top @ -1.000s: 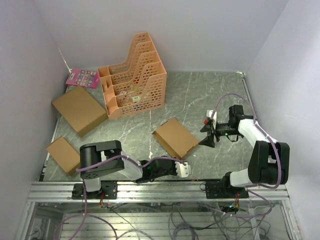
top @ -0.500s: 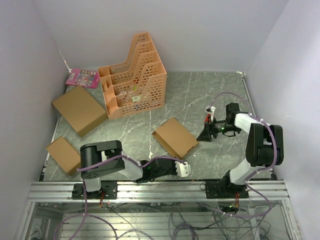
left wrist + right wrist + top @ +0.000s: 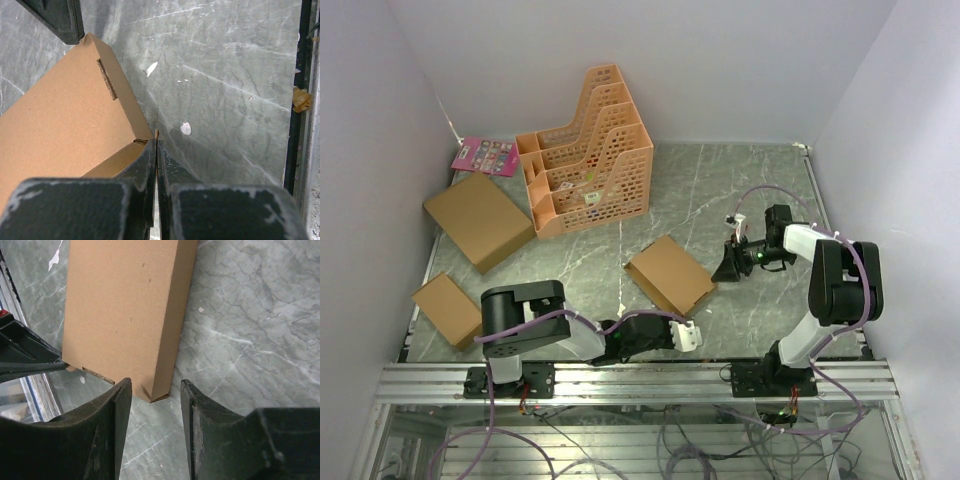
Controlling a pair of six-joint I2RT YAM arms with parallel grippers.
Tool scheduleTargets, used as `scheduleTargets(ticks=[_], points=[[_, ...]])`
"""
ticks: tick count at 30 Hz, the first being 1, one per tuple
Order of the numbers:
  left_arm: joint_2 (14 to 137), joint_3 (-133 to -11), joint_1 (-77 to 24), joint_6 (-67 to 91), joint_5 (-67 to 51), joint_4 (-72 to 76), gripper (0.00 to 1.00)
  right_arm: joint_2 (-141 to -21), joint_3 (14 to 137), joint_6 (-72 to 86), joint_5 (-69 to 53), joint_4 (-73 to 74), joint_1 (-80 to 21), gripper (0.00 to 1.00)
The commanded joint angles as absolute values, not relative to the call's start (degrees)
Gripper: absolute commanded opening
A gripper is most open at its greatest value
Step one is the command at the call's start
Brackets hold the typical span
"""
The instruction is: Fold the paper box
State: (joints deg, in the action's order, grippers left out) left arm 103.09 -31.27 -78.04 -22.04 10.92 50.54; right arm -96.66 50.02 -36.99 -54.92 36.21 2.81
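Room: plain pale lilac walls [image 3: 380,120] close the table in at 9, 12 and 3 o'clock.
Surface: a grey-green marbled tabletop [image 3: 720,190] with pale veins and a few white flecks. It looks matt up close.
Near edge: a ribbed aluminium rail [image 3: 640,380] runs along 6 o'clock and carries both arm bases.
Rack: an orange perforated plastic file rack [image 3: 590,160] with stepped compartments stands upright at 11 o'clock.
Big box: a larger flat brown cardboard box [image 3: 478,220] lies at 9 o'clock, just beside the rack, askew to the table edge.
Task's thing: the paper box [image 3: 670,275], plain brown cardboard, shallow and rectangular. It lies flat near the table's middle, a little toward 6 o'clock and turned at an angle. A slot shows in its top near one edge.
Small box: a smaller brown cardboard box [image 3: 445,308] sits at 8 o'clock, well apart from the paper box.
Card: a pink printed sheet [image 3: 485,155] lies in the far corner at 10 o'clock, left of the rack.
Right gripper [image 3: 727,265]: it is low at 3 o'clock of the paper box. Its black jaws stand partly apart and hold nothing. From the wrist, the box's corner shows in the gap between them.
Left gripper [image 3: 690,338]: it is at 5 o'clock of the paper box, with its jaws pressed together. Its tips are right at the box's near corner. I cannot tell whether they touch it.
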Motion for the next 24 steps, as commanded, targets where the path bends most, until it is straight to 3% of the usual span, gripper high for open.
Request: scheduleTargets(ticks=[1,24], points=[[104.2,-30.4,-77.5,-20.4,11.2,53.5,0.07,-97.8,51.5,-35.7,-53.5,35.2,2.5,0.43],[104.0,-27.1,-77.3,-15.4,14.4,58.9,0.07,-97.5,50.9,-32.9,-49.1,32.9,1.3,0.37]])
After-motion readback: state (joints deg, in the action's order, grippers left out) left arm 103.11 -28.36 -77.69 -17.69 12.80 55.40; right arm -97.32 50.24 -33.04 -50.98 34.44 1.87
